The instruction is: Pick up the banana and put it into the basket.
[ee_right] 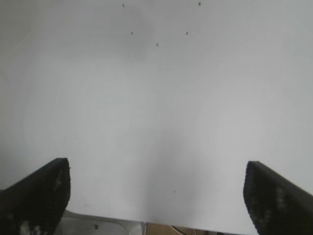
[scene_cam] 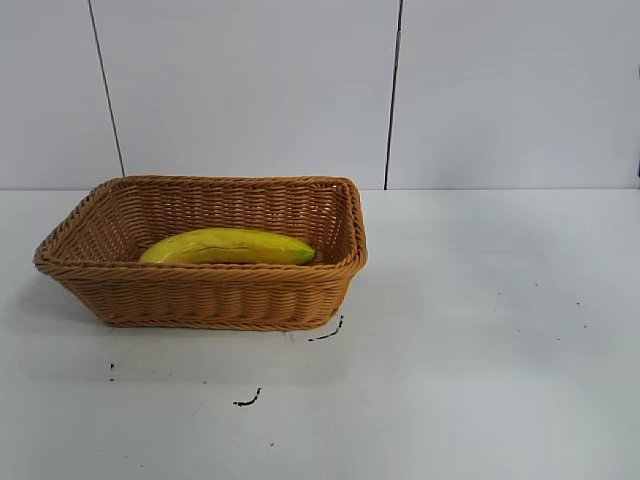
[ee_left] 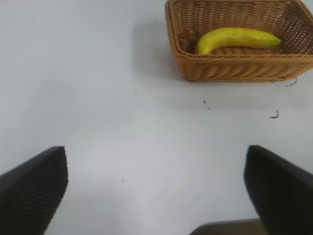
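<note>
Banana [scene_cam: 228,246]: lying inside the basket [scene_cam: 200,298], so I am judging the placing done.
Long axis: running nine to three o'clock in the exterior view, greenish tip pointing to three.
Right claw [ee_right: 156,196]: gaping wide, gripping nothing, hanging over bare worktop [ee_right: 156,98].
Left claw [ee_left: 156,191]: standing wide open and empty, parked, basket near one o'clock.

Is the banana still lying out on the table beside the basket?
No, the banana lies inside the basket, along its floor.
</note>
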{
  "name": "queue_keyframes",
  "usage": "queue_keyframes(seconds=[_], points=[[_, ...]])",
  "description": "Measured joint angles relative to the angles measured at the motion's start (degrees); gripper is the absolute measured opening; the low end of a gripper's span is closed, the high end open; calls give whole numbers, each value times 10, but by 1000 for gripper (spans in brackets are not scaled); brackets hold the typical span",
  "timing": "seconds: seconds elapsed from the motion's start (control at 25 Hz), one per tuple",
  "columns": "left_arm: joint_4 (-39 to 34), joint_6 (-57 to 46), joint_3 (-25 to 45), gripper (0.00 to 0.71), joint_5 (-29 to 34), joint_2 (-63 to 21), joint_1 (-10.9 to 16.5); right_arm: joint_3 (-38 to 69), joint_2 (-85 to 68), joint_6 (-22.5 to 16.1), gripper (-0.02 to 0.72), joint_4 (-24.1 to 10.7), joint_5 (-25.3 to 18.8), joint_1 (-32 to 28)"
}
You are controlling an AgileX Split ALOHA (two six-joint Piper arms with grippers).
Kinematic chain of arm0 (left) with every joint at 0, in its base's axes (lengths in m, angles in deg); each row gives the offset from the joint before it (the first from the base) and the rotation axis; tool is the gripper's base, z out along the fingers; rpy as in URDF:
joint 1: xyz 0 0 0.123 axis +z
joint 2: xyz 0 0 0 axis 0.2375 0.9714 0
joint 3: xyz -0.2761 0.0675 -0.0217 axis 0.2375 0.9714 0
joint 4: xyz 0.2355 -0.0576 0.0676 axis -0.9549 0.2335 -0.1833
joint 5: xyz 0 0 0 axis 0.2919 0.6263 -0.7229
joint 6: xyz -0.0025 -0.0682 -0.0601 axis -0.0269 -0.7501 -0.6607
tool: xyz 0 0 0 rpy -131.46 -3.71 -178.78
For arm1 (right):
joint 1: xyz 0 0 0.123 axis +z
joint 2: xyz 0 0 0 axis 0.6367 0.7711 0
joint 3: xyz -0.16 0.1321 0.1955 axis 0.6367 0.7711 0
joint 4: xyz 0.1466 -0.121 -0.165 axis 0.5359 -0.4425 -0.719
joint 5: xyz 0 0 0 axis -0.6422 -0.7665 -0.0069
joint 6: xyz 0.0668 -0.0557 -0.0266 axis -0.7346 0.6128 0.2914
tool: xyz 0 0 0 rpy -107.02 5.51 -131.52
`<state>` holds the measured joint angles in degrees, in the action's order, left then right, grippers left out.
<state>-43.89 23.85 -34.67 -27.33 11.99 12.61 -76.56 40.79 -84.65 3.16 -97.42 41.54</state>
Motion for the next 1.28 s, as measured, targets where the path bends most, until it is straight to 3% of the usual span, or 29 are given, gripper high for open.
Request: queue_keyframes(seconds=[0.2,0.4,0.8,1.28], points=[[0,0,0,695,0,0,0,144,-168,0,690,-1,61,0],[0,0,0,695,0,0,0,281,-353,31,690,-2,122,0],[0,0,0,695,0,0,0,325,-667,48,690,-13,101,0],[0,0,0,695,0,0,0,327,-766,30,690,-17,100,0]])
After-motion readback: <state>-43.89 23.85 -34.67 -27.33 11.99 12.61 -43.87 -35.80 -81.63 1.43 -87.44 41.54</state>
